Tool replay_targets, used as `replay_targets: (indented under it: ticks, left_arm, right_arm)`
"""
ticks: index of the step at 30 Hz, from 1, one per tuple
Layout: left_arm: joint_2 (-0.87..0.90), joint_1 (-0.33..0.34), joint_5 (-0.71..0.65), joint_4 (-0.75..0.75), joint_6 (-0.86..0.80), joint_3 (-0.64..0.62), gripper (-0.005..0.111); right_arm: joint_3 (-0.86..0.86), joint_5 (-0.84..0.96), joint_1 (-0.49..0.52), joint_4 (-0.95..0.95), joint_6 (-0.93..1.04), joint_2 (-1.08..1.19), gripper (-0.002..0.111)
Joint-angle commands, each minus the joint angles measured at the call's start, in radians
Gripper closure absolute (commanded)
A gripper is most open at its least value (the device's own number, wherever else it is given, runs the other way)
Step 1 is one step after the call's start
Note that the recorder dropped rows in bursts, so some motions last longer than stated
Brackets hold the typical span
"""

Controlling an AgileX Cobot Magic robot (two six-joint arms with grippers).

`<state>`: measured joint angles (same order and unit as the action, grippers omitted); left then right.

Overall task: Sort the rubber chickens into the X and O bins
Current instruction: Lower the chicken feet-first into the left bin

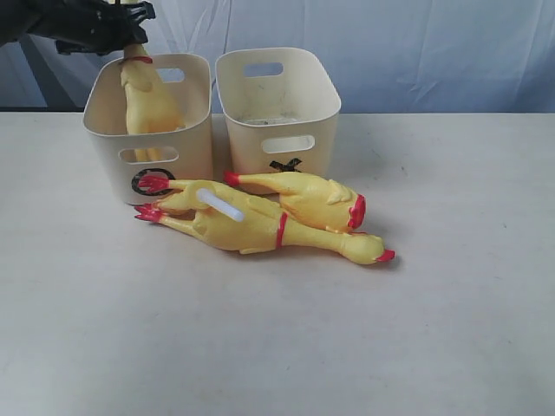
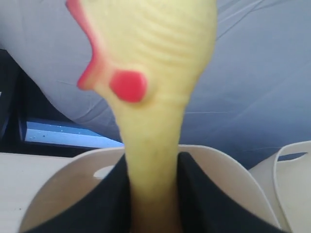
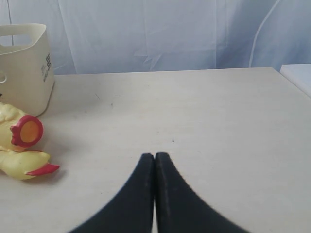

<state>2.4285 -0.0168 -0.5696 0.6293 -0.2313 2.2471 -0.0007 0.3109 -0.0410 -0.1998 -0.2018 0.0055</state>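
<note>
Three rubber chickens and two cream bins are in view. The left end effector (image 2: 152,171) pinches the neck of the first rubber chicken (image 1: 147,97), which hangs upright with its body down inside the O bin (image 1: 104,147) and its head above the rim. The X bin (image 1: 316,108) stands just beside the O bin, on its right in the exterior view. The second rubber chicken (image 1: 299,195) and the third rubber chicken (image 1: 256,230) lie touching side by side on the surface (image 1: 434,312) in front of the two bins, red feet toward the O bin. The right end effector (image 3: 154,160) has its fingers pressed together on nothing, well apart from both bins.
</note>
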Motion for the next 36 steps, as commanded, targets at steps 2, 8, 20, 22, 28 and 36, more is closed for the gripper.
replay_targets:
  ticks: [2,8,20,22,28,36]
  left_arm:
    - [-0.009,-0.005,-0.02,-0.077,-0.003,0.005,0.078]
    - [-0.009,-0.005,-0.02,-0.083,-0.008,0.005,0.067]
    - [-0.009,-0.005,-0.026,-0.169,-0.008,0.005,0.066]
    - [-0.009,-0.005,-0.028,-0.184,-0.012,0.005,0.066]
    - [-0.009,-0.005,-0.029,-0.227,-0.014,0.005,0.066]
    - [-0.009,-0.005,-0.013,-0.245,-0.012,0.005,0.046]
  right_arm:
    - [0.001,-0.006,-0.001,0.002,0.001,-0.005,0.109]
    - [0.001,-0.006,-0.001,0.002,0.001,-0.005,0.109]
    - [0.001,-0.006,-0.001,0.004,0.001,-0.005,0.109]
    - [0.001,-0.006,-0.001,0.004,0.001,-0.005,0.109]
    - [0.001,-0.006,-0.001,0.004,0.001,-0.005,0.109]
    - [0.001,-0.006,-0.001,0.004,0.001,-0.005,0.109]
